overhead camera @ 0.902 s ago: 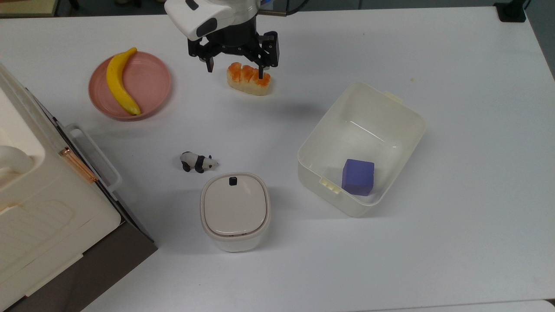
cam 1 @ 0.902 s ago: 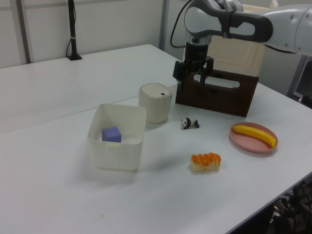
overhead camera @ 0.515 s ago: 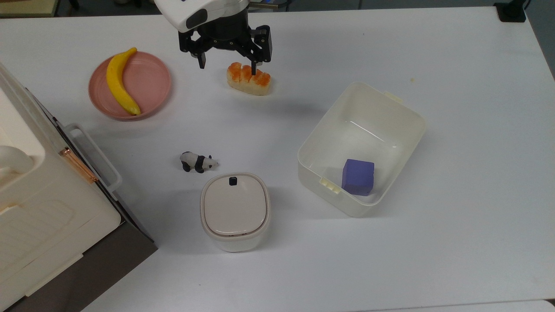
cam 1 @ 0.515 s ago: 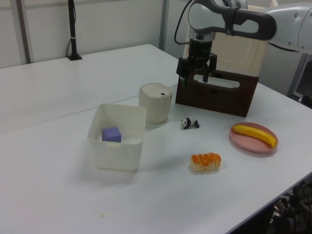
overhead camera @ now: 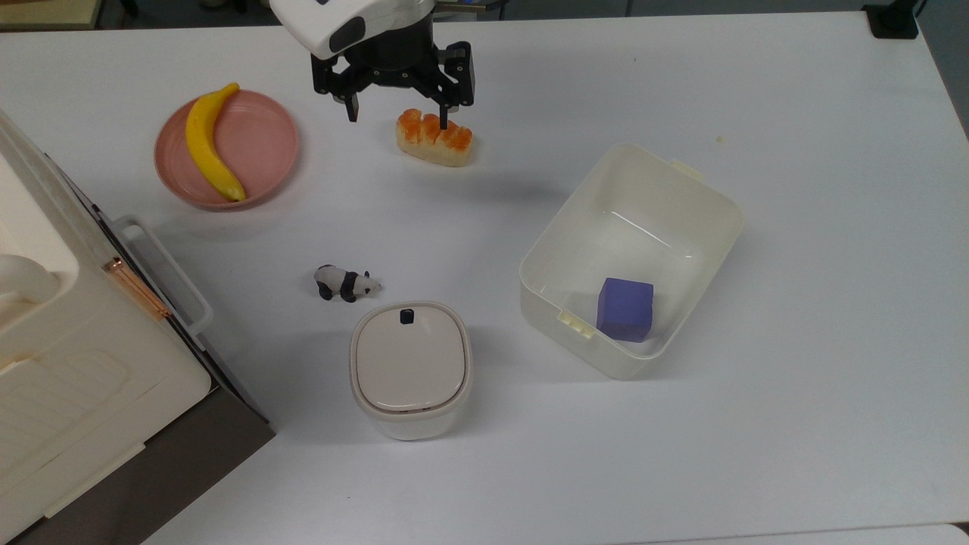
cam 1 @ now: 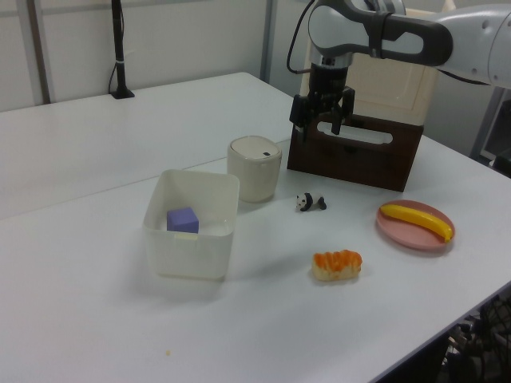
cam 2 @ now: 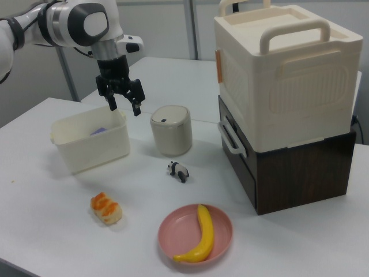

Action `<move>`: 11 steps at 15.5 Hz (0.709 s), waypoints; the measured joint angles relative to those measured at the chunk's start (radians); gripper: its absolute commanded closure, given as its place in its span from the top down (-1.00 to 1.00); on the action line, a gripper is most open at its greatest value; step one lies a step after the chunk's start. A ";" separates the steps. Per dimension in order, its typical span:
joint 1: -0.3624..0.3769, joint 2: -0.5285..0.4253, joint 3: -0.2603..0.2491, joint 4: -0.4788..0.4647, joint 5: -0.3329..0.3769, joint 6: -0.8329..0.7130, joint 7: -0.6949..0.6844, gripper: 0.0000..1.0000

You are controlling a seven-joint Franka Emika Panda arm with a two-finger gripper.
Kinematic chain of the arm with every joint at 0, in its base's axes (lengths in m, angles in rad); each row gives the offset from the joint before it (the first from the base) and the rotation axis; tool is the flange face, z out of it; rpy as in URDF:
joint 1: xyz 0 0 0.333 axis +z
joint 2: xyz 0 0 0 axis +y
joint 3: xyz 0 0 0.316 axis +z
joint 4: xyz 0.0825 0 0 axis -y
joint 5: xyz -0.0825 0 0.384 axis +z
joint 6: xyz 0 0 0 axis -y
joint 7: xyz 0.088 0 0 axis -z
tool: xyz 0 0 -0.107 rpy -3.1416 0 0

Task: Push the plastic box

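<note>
gripper [overhead camera: 396, 119] | fingers [overhead camera: 350, 110] spread wide, holding nothing | raised near tabletop's far edge | plastic box [overhead camera: 681, 193] apart, untouched

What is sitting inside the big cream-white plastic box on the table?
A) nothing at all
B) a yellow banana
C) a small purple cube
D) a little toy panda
C: a small purple cube lies on the floor of the cream-white plastic box, near one corner, while the yellow banana lies on the pink plate and the toy panda stands on the white table.
</note>
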 measured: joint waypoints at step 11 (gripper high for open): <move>0.099 0.038 0.006 -0.007 0.057 0.052 -0.070 1.00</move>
